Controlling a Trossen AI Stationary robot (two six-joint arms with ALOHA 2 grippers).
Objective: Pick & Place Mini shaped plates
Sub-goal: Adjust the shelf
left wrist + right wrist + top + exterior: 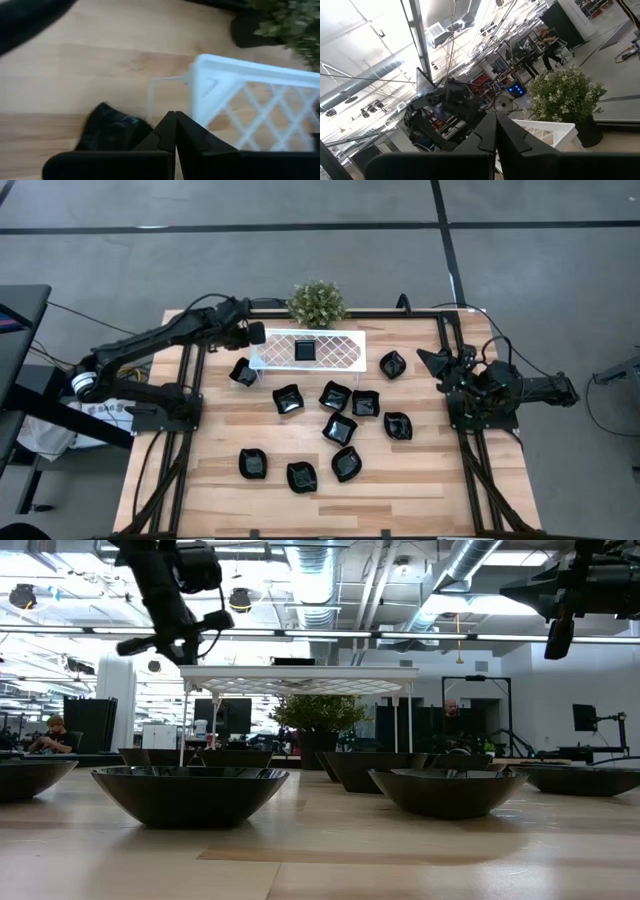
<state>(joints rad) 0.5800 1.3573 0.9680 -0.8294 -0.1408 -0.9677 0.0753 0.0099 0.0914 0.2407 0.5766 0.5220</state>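
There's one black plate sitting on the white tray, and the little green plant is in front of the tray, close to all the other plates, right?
Not quite. One black plate does sit on the white tray, but the green plant stands behind the tray at the table's far edge, away from the other plates. The high view shows it.

A grey floor (300, 250) crossed by dark lines is surrounding the light wooden desk (220, 480). Beyond it, ceiling ducts (320, 570) and strip lights are running over an open workshop, where a seated person (50, 735) is working.
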